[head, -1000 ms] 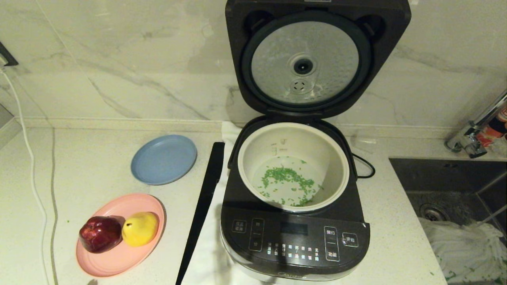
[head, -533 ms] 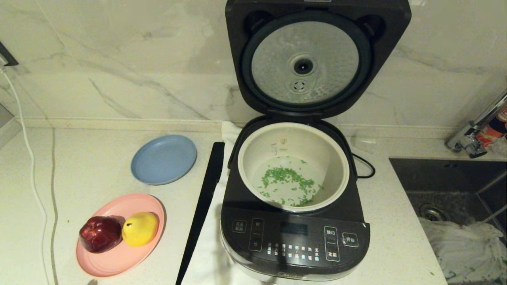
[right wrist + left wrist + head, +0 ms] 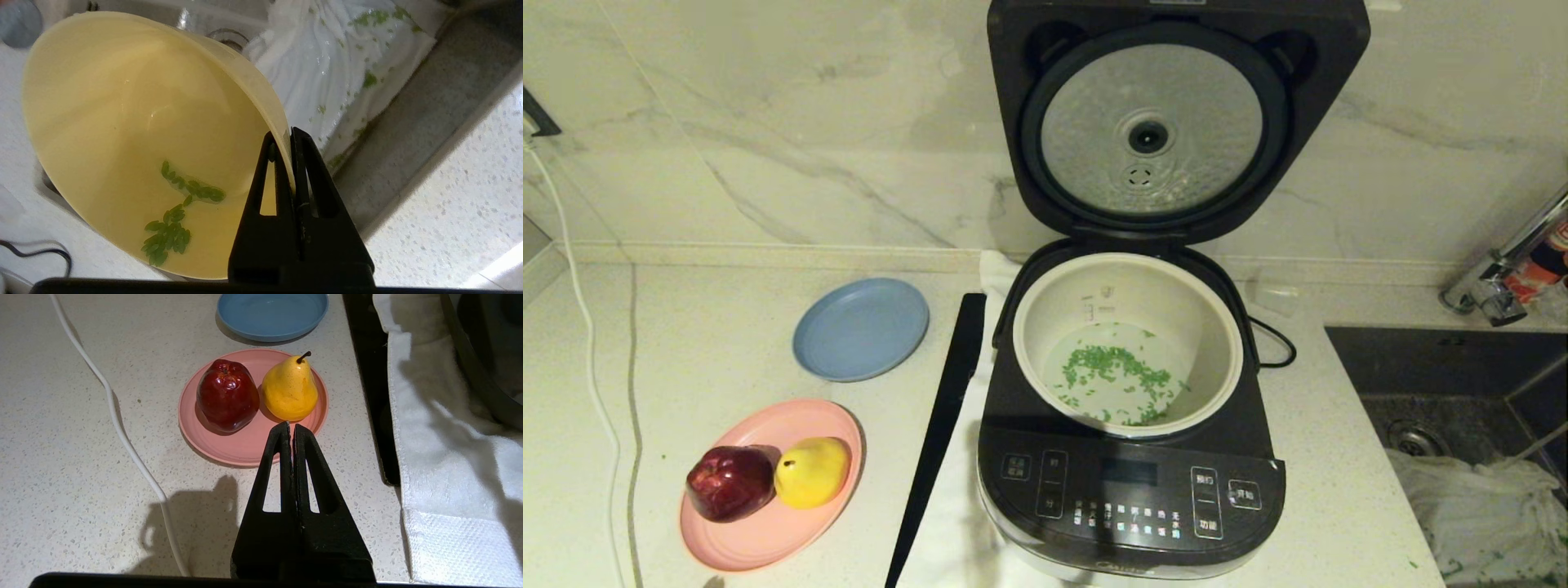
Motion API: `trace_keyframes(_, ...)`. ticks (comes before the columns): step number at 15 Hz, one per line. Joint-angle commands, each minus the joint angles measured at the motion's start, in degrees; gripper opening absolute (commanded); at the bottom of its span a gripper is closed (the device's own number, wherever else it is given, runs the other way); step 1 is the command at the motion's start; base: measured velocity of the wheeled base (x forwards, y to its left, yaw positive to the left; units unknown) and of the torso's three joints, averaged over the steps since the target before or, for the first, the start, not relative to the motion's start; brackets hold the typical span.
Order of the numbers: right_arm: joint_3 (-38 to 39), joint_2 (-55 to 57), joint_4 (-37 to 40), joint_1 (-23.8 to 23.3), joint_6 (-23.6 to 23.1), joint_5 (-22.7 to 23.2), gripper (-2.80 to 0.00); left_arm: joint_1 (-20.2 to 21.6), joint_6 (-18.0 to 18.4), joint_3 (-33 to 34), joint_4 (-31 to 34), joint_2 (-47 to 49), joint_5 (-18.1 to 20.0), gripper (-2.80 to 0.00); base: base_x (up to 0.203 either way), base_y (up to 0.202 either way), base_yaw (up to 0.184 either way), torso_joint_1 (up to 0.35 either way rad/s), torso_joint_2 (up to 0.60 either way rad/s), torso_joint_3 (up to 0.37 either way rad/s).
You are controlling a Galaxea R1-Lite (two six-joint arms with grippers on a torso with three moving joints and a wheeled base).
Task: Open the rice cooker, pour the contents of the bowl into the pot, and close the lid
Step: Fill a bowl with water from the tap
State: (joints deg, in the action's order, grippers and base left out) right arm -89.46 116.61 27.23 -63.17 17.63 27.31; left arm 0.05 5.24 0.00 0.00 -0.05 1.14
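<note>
The rice cooker (image 3: 1131, 457) stands on the counter (image 3: 686, 343) with its lid (image 3: 1176, 122) swung fully up, the dimpled silver underside facing forward. Inside sits the cream pot (image 3: 1127, 343), and a scatter of green bits (image 3: 1119, 371) lies across its floor.

The right hand (image 3: 291, 136) shows only in its wrist view: its fingers are pinched tight on the rim of the pale-yellow bowl (image 3: 135, 134), one finger inside the wall and one outside. The bowl is tilted on its side, and a few green bits (image 3: 175, 212) cling to its inner wall. Behind it lie the sink (image 3: 408, 110) and a white cloth (image 3: 339, 61) flecked with green.

The left hand (image 3: 291, 428) hangs parked above the counter, fingers pressed together on nothing, just short of a pink plate (image 3: 245, 445) carrying a red apple (image 3: 226, 394) and a yellow pear (image 3: 290, 388). A blue plate (image 3: 271, 314) lies beyond it, a white cable (image 3: 122, 428) runs across the counter, and a white towel (image 3: 441, 477) lies under the cooker beside a black strip (image 3: 369, 388).
</note>
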Motion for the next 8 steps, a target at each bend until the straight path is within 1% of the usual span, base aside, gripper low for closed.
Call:
trace_keyframes(1,-3.36,2.29,0.26,0.06,2.24,0.19,-2.8,0.04,0.03,0.53,0.0,-0.04,0.01,-2.8,0.0,0.0,0.0,0.0,0.0,0.0)
trace_keyframes(4,-5.5,3.85,0.28,0.6,3.26,0.2,-2.8,0.04,0.03,0.53,0.0,-0.04,0.01,-2.8,0.0,0.0,0.0,0.0,0.0,0.0)
trace_keyframes(8,-8.72,6.44,0.36,2.02,6.56,0.2,-2.8,0.04,0.03,0.51,0.0,-0.04,0.01,-2.8,0.0,0.0,0.0,0.0,0.0,0.0)
